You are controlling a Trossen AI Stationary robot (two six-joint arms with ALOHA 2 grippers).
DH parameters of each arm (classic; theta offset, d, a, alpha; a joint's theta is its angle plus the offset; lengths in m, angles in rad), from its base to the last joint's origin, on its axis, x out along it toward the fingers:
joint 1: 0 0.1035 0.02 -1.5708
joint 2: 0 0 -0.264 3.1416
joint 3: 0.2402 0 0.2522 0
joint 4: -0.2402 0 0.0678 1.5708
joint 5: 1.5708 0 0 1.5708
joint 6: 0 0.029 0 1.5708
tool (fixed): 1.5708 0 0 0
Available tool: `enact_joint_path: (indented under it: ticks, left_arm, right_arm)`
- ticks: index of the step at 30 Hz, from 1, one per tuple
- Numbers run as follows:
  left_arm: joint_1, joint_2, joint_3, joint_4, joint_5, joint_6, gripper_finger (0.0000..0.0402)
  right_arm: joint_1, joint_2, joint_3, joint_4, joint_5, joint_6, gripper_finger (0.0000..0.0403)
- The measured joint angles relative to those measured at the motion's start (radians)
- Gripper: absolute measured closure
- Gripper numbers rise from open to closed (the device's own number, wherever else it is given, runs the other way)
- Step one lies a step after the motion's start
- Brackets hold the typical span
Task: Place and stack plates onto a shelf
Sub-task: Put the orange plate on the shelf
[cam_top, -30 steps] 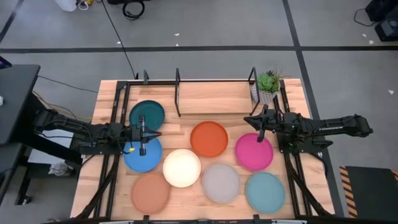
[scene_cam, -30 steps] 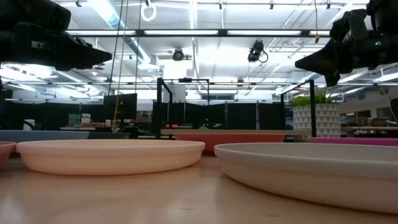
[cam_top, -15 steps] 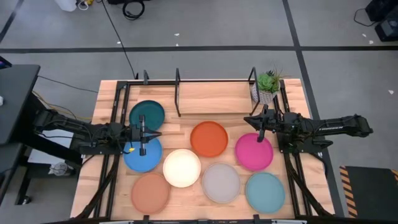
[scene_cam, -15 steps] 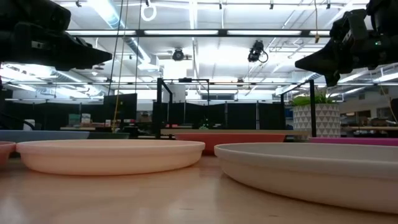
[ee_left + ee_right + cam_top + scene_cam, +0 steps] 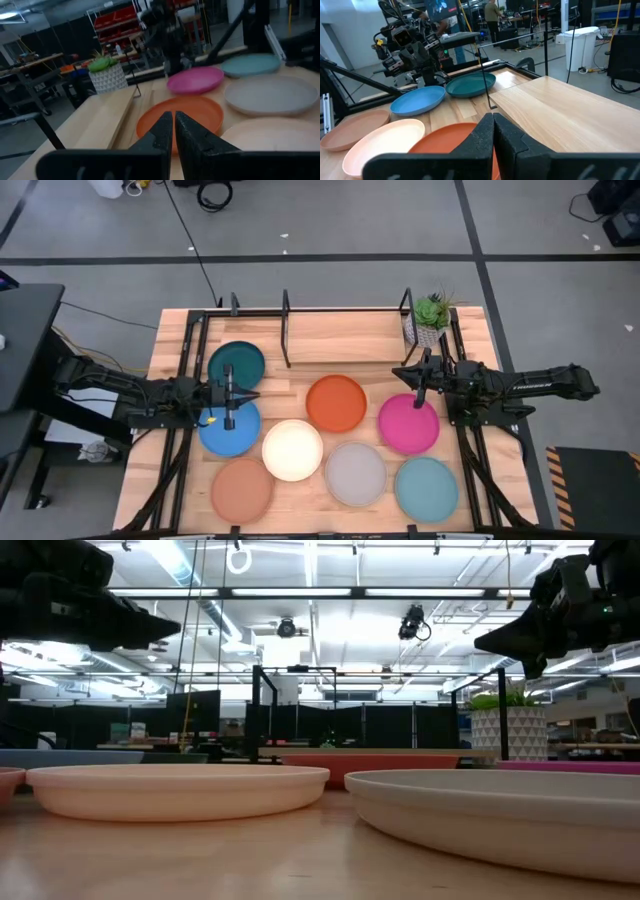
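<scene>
Plates spread flat on the bench [image 5: 350, 340]: all eight seen from above, dark teal plate [image 5: 237, 364] nearest the empty black shelf [image 5: 286, 330]. Left gripper [image 5: 229, 395] over blue plate [image 5: 229, 427], right gripper [image 5: 420, 377] above magenta plate [image 5: 408, 423]; jaws pressed together, holding nothing.

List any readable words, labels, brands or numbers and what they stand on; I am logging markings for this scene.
None can be read.
The plates, such as the orange plate and blue plate, are plain.
The plant pot shows only a pattern.
A screen in the room behind is too blurred to read.
</scene>
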Motion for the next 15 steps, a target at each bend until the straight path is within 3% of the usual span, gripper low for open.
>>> enact_joint_path:
  ticks: [5, 12, 15]
  left_arm:
    - [0.0, 0.0, 0.0, 0.069, 0.015, -0.241, 0.0374]
    - [0.001, 0.0, 0.0, 0.145, 0.012, -0.254, 0.0374]
    - [0.001, 0.0, 0.0, 0.154, 0.012, -0.259, 0.0374]
  right_arm:
    - [0.0, 0.0, 0.0, 0.083, 0.0, 0.028, 0.0391]
    - [0.0, 0.0, 0.0, 0.206, 0.031, -0.067, 0.0391]
    - [-0.001, 0.0, 0.0, 0.216, -0.03, -0.108, 0.0391]
